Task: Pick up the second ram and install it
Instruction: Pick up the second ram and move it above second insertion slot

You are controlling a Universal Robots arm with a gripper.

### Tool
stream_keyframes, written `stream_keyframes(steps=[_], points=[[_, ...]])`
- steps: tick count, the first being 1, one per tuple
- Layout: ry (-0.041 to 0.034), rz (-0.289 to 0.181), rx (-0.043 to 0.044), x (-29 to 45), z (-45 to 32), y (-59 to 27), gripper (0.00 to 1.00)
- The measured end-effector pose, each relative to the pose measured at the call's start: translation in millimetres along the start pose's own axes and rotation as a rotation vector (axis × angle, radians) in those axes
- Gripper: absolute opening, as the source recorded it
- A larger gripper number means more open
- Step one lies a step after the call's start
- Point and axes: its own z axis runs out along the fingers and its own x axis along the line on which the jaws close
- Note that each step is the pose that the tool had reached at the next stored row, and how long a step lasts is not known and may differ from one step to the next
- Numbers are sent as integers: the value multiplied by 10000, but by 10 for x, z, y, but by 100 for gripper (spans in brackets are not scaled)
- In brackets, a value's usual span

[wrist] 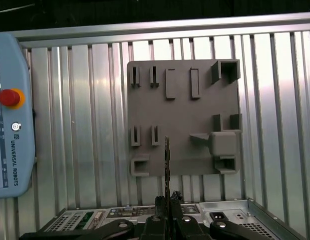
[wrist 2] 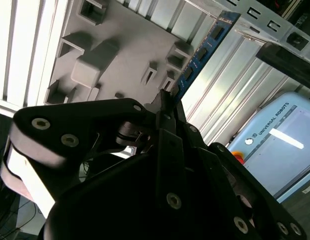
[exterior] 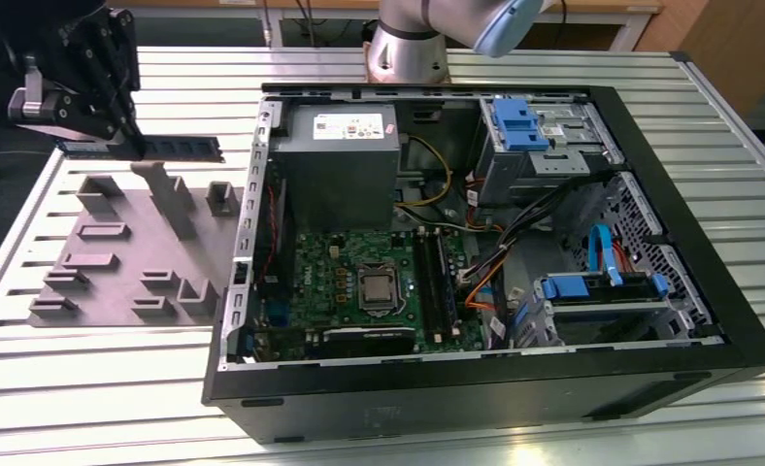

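The gripper (exterior: 129, 144), its jaws clenched on the second ram (exterior: 182, 148), holds it above the grey holder plate (exterior: 111, 257), left of the computer case (exterior: 693, 291) in the exterior view.

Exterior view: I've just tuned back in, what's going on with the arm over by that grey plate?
The arm's gripper is shut on the second ram and holds it level by the grey fixture plate, on the exterior view's left of the open computer case. The stick is outside the case and not yet at the motherboard, so the pick-up is done and the install is not.
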Motion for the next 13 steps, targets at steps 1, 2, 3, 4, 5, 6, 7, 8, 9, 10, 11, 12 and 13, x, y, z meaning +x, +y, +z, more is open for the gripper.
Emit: stream_keyframes(steps=[1, 2, 3, 4, 5, 6, 7, 8, 9, 10, 11, 12, 13], points=[[0, 0, 0, -1, 0, -18, 14], [0, -1, 0, -3, -1, -38, 14], [0, 0, 0, -5, -1, -56, 14], [-1, 0, 1, -6, -1, -73, 14], [-1, 0, 1, -7, -1, -87, 14], [0, 0, 0, -8, -2, -99, 14], [-1, 0, 1, -9, -2, -111, 14], [-1, -1, 1, -10, -2, -123, 14], [-1, 0, 0, -11, -2, -133, 14], [-1, 0, 1, -11, -2, -140, 14], [0, 0, 0, -12, -3, -146, 14], [-1, 0, 1, -13, -3, -152, 14], [0, 0, 0, -13, -3, -160, 14]])
